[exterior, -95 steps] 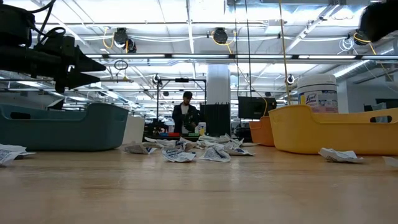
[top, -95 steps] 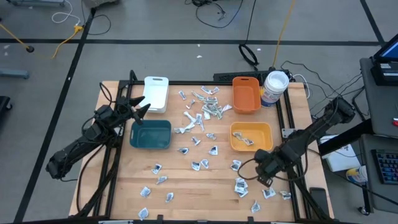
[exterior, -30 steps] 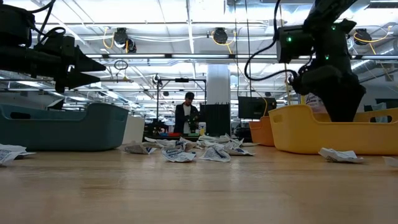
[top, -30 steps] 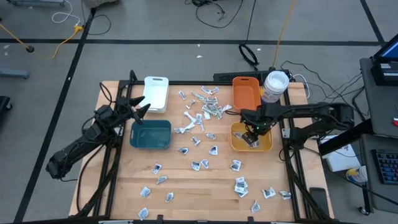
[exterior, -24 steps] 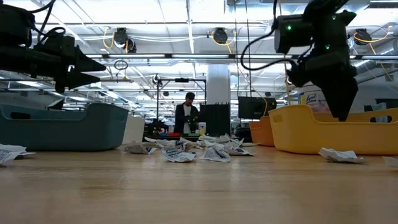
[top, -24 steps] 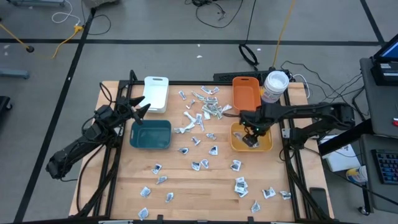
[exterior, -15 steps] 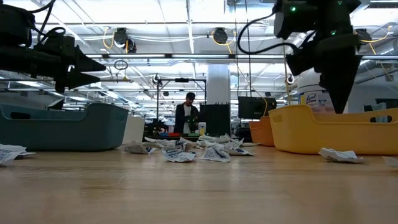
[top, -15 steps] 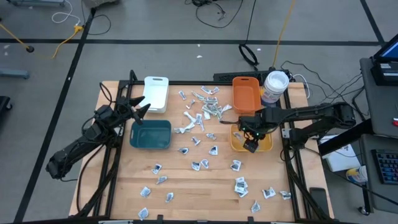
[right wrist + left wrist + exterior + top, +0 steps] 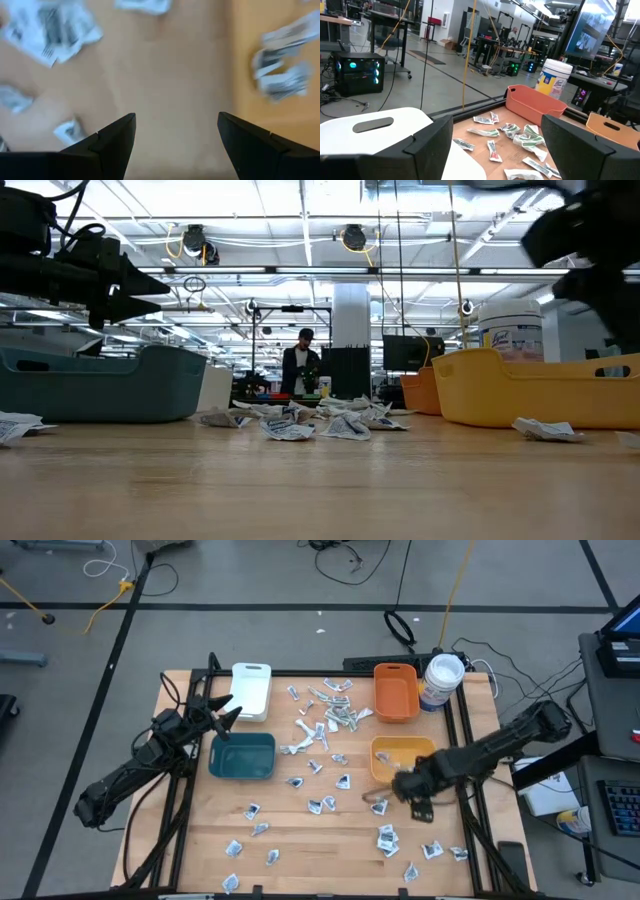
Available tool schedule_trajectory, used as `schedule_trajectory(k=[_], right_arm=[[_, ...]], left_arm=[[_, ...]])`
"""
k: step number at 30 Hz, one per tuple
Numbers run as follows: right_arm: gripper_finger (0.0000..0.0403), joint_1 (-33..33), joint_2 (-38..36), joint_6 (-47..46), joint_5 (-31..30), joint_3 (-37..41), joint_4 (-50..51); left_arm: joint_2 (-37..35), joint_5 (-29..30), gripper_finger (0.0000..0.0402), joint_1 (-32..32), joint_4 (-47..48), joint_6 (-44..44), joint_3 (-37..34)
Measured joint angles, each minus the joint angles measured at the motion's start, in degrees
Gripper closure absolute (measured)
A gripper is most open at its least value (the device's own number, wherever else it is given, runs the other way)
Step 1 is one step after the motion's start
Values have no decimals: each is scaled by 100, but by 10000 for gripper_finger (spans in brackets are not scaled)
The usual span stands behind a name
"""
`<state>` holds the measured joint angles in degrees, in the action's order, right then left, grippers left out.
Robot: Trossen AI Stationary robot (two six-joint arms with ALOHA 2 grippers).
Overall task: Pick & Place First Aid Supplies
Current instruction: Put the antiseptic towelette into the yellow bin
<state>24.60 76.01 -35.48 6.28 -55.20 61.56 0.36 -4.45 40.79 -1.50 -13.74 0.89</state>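
Note:
The first aid supplies (image 9: 330, 715) are small white packets strewn over the wooden table, thickest at the far middle, with more near the front edge (image 9: 388, 838). Some lie inside the yellow bin (image 9: 282, 70). My right gripper (image 9: 405, 785) hangs open, pointing down, just past the near rim of the yellow bin (image 9: 405, 748), over bare wood with nothing between its fingers (image 9: 176, 117). My left gripper (image 9: 228, 712) waits open and level at the table's left, between the white bin (image 9: 251, 688) and the teal bin (image 9: 243, 755), also seen in its own wrist view (image 9: 497, 120).
An orange bin (image 9: 396, 690) and a round white-lidded tub (image 9: 441, 680) stand at the far right. A black frame rail (image 9: 465, 800) runs along the table's right side. Bare wood lies at the table's near middle (image 9: 320, 840). A person stands far off in the room (image 9: 300, 365).
My right gripper has come up out of the yellow bin and swung toward the table's near edge, rolling about its own axis as it went; it is blurred with motion now. The packets in the bin stay there.

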Motion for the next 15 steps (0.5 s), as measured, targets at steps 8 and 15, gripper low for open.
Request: schedule_trajectory(k=[8, 15], right_arm=[[124, 1505, 0, -798, 186, 0, -2], [124, 2457, 0, -1549, 455, 0, -26]], left_arm=[[0, 0, 96, 0, 0, 0, 0], [1, 0, 96, -1, 0, 0, 0]])
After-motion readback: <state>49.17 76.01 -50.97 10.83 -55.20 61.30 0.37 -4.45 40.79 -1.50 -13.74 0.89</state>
